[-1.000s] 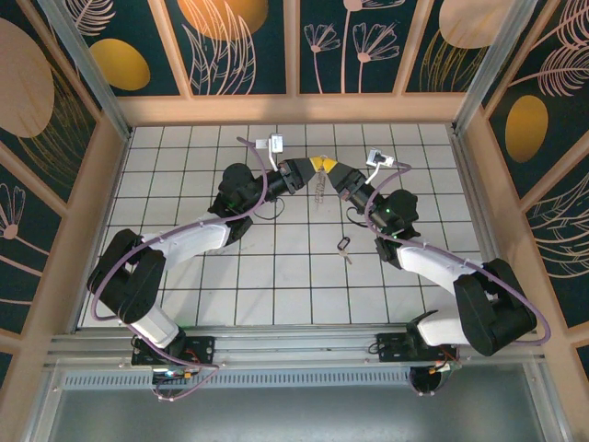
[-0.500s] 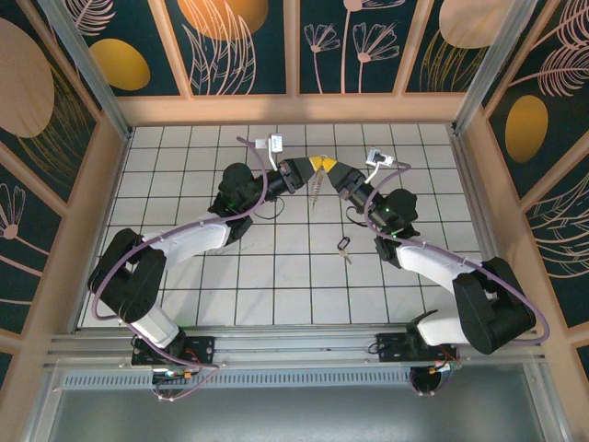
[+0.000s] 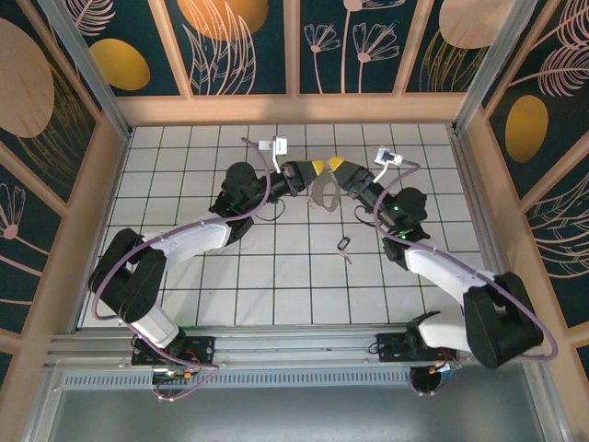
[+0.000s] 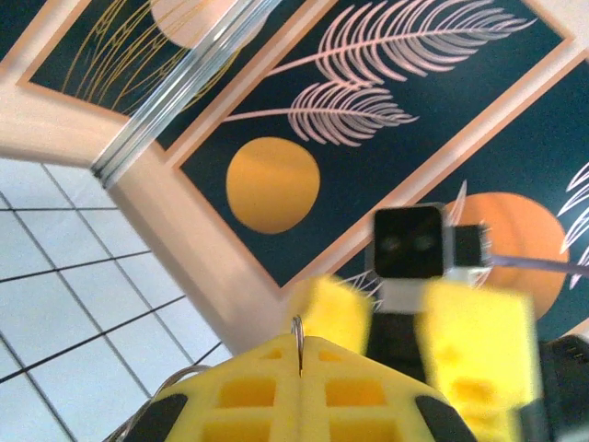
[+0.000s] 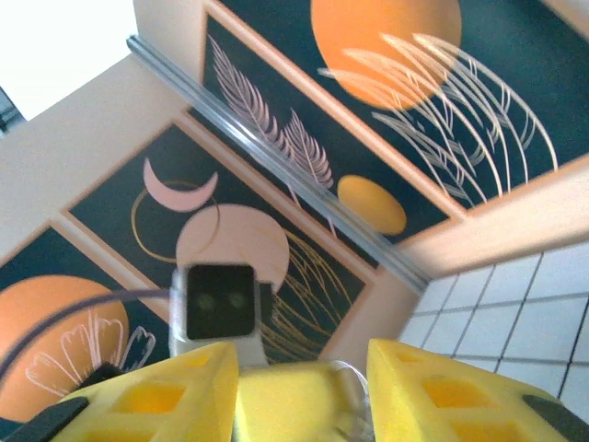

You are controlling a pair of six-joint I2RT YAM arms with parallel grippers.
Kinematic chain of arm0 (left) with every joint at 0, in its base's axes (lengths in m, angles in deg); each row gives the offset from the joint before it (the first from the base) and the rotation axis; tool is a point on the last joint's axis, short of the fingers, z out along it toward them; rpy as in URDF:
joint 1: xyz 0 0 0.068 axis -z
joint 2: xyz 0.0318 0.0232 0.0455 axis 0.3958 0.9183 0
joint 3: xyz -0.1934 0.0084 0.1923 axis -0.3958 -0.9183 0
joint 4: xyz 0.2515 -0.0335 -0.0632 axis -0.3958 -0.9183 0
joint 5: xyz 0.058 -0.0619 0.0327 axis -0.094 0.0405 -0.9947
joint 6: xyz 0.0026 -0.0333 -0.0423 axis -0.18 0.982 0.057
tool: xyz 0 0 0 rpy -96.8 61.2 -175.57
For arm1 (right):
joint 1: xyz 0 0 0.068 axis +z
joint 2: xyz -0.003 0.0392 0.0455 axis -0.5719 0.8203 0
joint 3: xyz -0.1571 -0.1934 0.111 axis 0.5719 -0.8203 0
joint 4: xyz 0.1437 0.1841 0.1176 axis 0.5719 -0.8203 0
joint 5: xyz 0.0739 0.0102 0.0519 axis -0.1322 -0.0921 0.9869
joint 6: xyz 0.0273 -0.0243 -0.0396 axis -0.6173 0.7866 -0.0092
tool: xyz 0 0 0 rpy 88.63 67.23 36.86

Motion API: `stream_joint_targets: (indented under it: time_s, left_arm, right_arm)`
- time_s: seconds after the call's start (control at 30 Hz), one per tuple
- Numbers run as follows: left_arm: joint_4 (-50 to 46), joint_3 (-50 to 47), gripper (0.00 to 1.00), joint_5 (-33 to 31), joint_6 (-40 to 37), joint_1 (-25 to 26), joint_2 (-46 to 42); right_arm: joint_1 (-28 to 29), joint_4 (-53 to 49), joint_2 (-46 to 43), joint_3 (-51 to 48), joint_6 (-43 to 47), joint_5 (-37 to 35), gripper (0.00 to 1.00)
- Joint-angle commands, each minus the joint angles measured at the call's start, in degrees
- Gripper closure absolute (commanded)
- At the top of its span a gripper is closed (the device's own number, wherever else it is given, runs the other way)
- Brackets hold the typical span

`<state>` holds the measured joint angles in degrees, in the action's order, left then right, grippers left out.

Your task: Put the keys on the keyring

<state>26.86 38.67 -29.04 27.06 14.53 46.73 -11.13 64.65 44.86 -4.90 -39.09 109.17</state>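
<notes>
The keyring [image 3: 323,194], a pale silvery loop, hangs above the floor at the back middle, pinched at its top by my left gripper [image 3: 318,168], which is shut on it. In the left wrist view the thin ring wire [image 4: 297,333] stands up from the seam of the shut yellow jaws of my left gripper [image 4: 299,357]. My right gripper [image 3: 340,169] faces it from the right and is open. In the right wrist view its fingers [image 5: 433,391] straddle the left fingertip and the keyring [image 5: 355,387]. A black-headed key [image 3: 343,245] lies on the white tiles, nearer than both grippers.
The white tiled floor [image 3: 184,276] is walled by wooden rails and dark painted panels [image 3: 244,46]. The right arm's wrist camera [image 4: 409,243] sits close in front of the left gripper. A purple cable [image 3: 253,184] loops along the left arm.
My right gripper has opened and let go of the keyring, drawing slightly back to the right. The left gripper stays shut on the ring, which now hangs swung out wider.
</notes>
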Motion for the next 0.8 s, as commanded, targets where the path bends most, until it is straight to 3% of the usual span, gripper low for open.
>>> stream_joint_targets:
  time_s: [0.0, 0.33, 0.77]
  left_arm:
    - [-3.26, 3.24, 1.0, 2.81, -5.05, 0.26, -1.29]
    - [-16.02, 9.07, 1.0, 11.64, -16.52, 0.3, -1.03]
    - [-18.05, 10.25, 1.0, 16.72, -18.63, 0.3, -0.93]
  right_arm:
    - [-2.97, -2.06, -4.19, -1.58, 1.96, 1.83, 0.57]
    - [-6.81, -4.26, -5.24, -2.45, 5.52, 11.85, 0.59]
    - [-6.88, 0.53, -4.83, -4.94, 4.25, 16.88, 0.62]
